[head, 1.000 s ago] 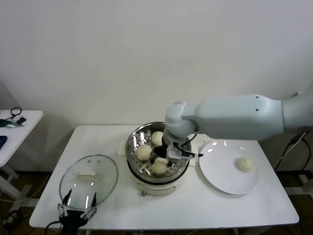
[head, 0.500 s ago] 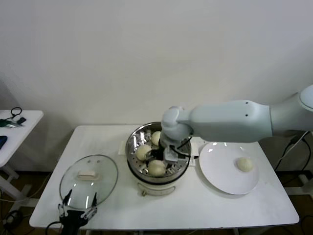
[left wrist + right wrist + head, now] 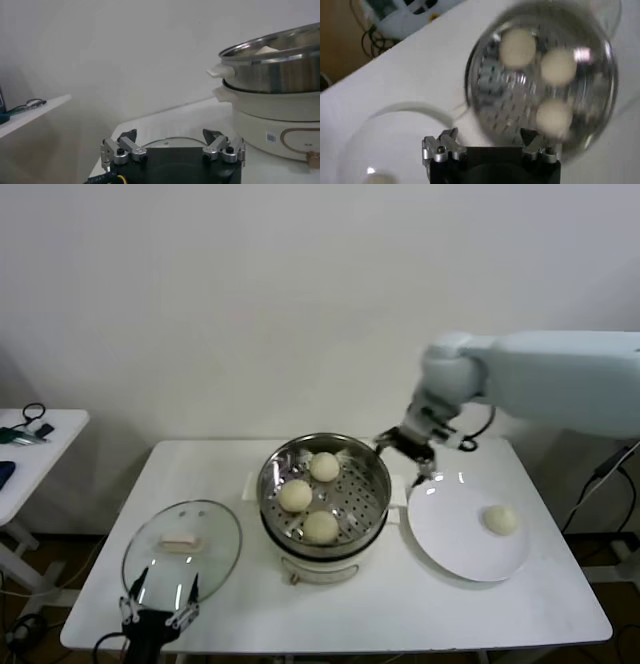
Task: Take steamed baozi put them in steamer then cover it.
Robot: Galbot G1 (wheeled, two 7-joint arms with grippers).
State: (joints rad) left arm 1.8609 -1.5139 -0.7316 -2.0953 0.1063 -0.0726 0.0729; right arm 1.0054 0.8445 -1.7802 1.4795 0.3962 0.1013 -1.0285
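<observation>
My left gripper (image 3: 158,616) waits spread and empty at the table's near edge, just before the cover (image 3: 182,547); centre, the steamer (image 3: 323,486) now holds three steamed baozi (image 3: 321,527); my right gripper (image 3: 412,446), down in the basket a second ago, has risen out toward the plate (image 3: 452,539), fingers parted and holding nothing, so one bun (image 3: 501,519) remains to fetch before covering

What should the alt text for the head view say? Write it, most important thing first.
Three baozi sit in the steamer at the table's centre, while the right gripper, open and empty, hangs between it and a white plate holding the fourth baozi. The glass cover lies on the table to the left, with the left gripper open at the near edge.
</observation>
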